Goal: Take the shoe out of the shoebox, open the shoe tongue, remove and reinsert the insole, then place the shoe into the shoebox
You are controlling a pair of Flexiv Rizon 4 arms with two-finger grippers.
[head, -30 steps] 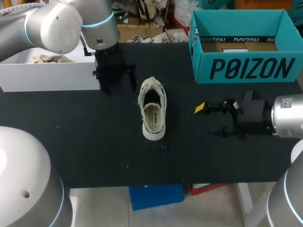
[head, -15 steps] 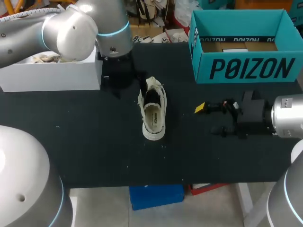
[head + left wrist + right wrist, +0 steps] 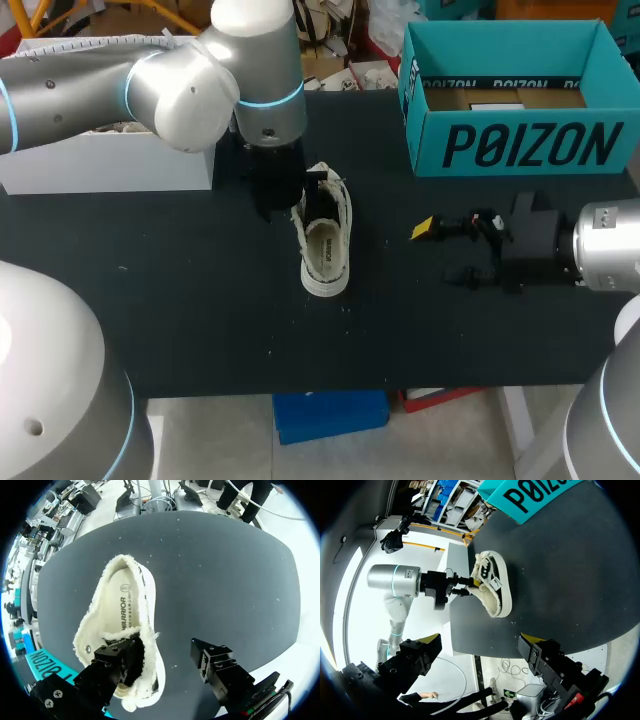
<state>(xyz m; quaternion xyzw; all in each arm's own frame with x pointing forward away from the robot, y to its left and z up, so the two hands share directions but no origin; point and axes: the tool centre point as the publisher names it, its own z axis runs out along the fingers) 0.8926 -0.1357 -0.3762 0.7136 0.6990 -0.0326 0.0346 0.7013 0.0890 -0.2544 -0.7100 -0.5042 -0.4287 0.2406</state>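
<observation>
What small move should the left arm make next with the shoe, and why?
Probably close the left gripper on the tongue: it is open, one finger inside the shoe at the tongue, the other outside beside the shoe, and the insole is not yet out.

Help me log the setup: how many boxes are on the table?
2. A teal shoebox stands open at the far right of the table; a white box sits at the far left. No other box shows on the table.
</observation>
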